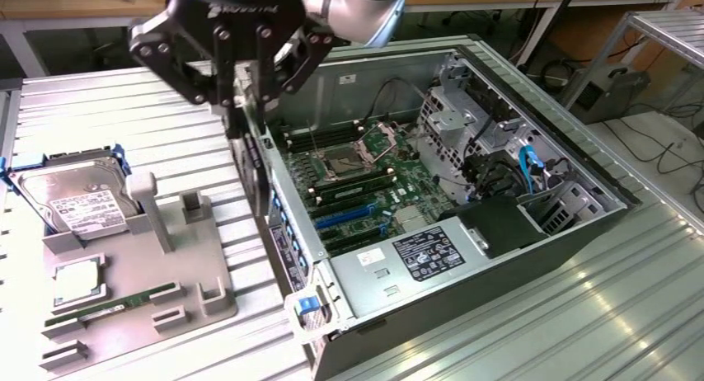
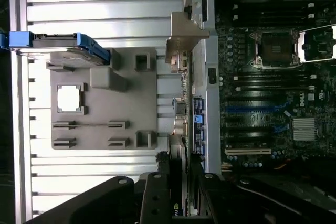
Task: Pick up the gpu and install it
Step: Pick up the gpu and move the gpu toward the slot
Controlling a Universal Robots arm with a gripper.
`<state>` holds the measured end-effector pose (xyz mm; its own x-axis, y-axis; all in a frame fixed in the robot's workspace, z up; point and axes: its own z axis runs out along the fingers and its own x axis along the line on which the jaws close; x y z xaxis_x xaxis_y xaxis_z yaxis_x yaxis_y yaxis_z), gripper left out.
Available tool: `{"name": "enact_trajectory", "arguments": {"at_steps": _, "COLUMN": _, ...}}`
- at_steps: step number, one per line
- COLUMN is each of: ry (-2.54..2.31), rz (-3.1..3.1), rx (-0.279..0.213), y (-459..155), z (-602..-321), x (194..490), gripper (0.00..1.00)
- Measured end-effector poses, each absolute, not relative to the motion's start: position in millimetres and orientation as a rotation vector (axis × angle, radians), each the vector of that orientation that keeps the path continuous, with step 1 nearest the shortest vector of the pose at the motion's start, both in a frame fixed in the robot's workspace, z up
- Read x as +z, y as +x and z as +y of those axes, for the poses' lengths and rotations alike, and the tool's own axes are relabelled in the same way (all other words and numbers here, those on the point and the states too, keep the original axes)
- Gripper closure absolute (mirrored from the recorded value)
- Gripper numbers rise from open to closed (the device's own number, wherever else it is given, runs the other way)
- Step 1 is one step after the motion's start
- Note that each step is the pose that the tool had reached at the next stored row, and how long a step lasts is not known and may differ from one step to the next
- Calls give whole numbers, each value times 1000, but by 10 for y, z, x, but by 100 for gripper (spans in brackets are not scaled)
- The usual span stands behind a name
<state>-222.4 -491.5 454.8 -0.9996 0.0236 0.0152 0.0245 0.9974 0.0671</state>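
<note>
Exterior view: gpu [image 1: 255,162] held at case wall [image 1: 288,257], hard drive [image 1: 79,201] apart

- The thin, flat, black rectangular gpu card [image 1: 255,171] with a silver metal end bracket [image 2: 185,35] is hanging upright and edge-on, directly beneath the gripper [image 1: 244,101].
- Its upper edge is sitting clamped inside the gripper.

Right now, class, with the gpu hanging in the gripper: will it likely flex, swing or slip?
Probably stiff: the gpu hangs straight below the gripper, with no visible sag. Gripped at one end, it could twist if its silver bracket knocks the case wall. Its thin bare edges look fragile, so bumps seem risky.
</note>
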Motion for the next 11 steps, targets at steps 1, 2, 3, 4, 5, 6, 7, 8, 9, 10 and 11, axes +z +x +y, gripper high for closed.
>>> {"name": "enact_trajectory", "arguments": {"at_steps": 1, "ry": -38, "rz": -3123, "rx": -105, "y": -2178, "z": -4917, "x": 4583, "gripper": 74}}
{"name": "enact_trajectory", "arguments": {"at_steps": 2, "ry": -38, "rz": -3119, "rx": -105, "y": -2115, "z": -4918, "x": 4619, "gripper": 74}}
{"name": "enact_trajectory", "arguments": {"at_steps": 3, "ry": -38, "rz": -3116, "rx": -105, "y": -2061, "z": -4919, "x": 4641, "gripper": 74}}
{"name": "enact_trajectory", "arguments": {"at_steps": 4, "ry": -38, "rz": -3114, "rx": -105, "y": -2013, "z": -4919, "x": 4656, "gripper": 74}}
{"name": "enact_trajectory", "arguments": {"at_steps": 5, "ry": -38, "rz": -3112, "rx": -105, "y": -1969, "z": -4919, "x": 4665, "gripper": 74}}
{"name": "enact_trajectory", "arguments": {"at_steps": 6, "ry": -38, "rz": -3108, "rx": -105, "y": -1904, "z": -4919, "x": 4669, "gripper": 74}}
{"name": "enact_trajectory", "arguments": {"at_steps": 7, "ry": -38, "rz": -3106, "rx": -105, "y": -1862, "z": -4919, "x": 4669, "gripper": 74}}
{"name": "enact_trajectory", "arguments": {"at_steps": 8, "ry": -39, "rz": -3102, "rx": -104, "y": -1768, "z": -4919, "x": 4669, "gripper": 74}}
{"name": "enact_trajectory", "arguments": {"at_steps": 9, "ry": -39, "rz": -3099, "rx": -104, "y": -1701, "z": -4919, "x": 4668, "gripper": 74}}
{"name": "enact_trajectory", "arguments": {"at_steps": 10, "ry": -39, "rz": -3096, "rx": -104, "y": -1647, "z": -4919, "x": 4666, "gripper": 74}}
{"name": "enact_trajectory", "arguments": {"at_steps": 11, "ry": -39, "rz": -3095, "rx": -104, "y": -1552, "z": -4918, "x": 4653, "gripper": 74}}
